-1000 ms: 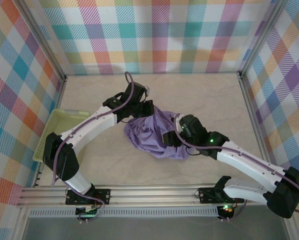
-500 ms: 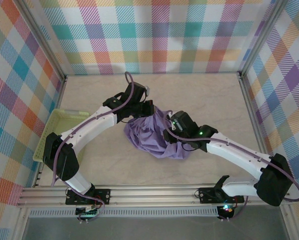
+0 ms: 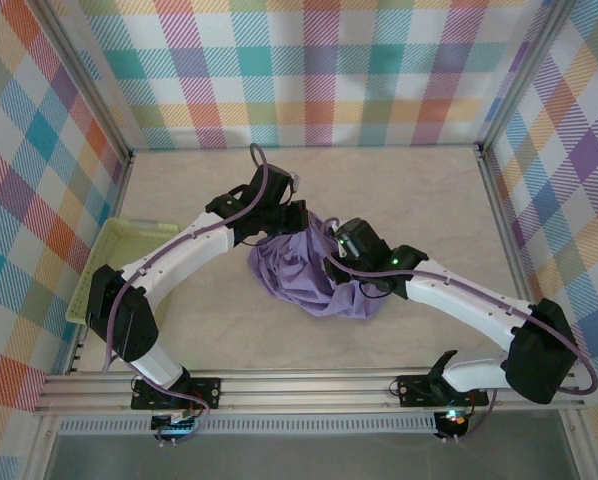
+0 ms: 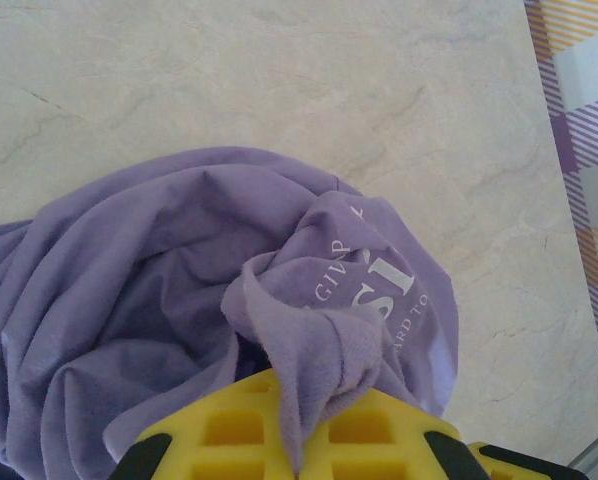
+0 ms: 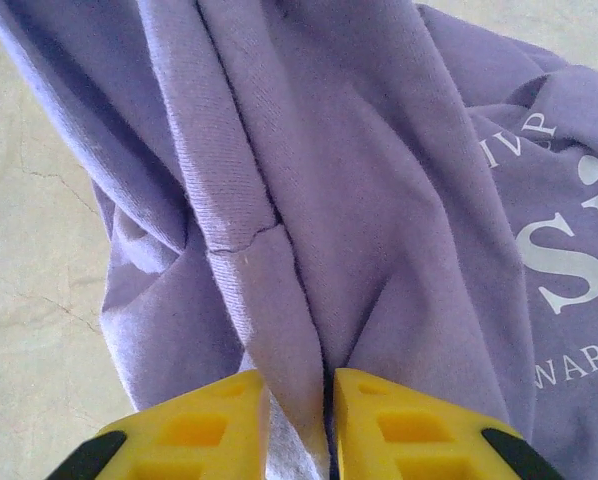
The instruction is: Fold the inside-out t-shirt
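The inside-out t-shirt (image 3: 297, 280) lies bunched in a lavender heap at the table's middle. White lettering shows on one rumpled part (image 4: 384, 280), also seen in the right wrist view (image 5: 569, 250). My left gripper (image 3: 305, 222) sits at the heap's far edge, its yellow fingers (image 4: 229, 435) shut on a twisted fold of the shirt (image 4: 309, 340). My right gripper (image 3: 332, 263) is over the heap's right side. Its yellow fingers (image 5: 194, 430) stand part open around a seamed ridge of the fabric (image 5: 279, 330) with only cloth in the narrow gap.
A pale green tray (image 3: 119, 262) lies at the table's left edge, beside the left arm. Plaid walls close in the back and both sides. A metal rail (image 3: 309, 385) runs along the near edge. Bare marble-look tabletop (image 3: 409, 200) surrounds the heap.
The right gripper has reached left and farther onto the heap, and its jaws have narrowed around a fold. The left gripper has kept its grip and place.
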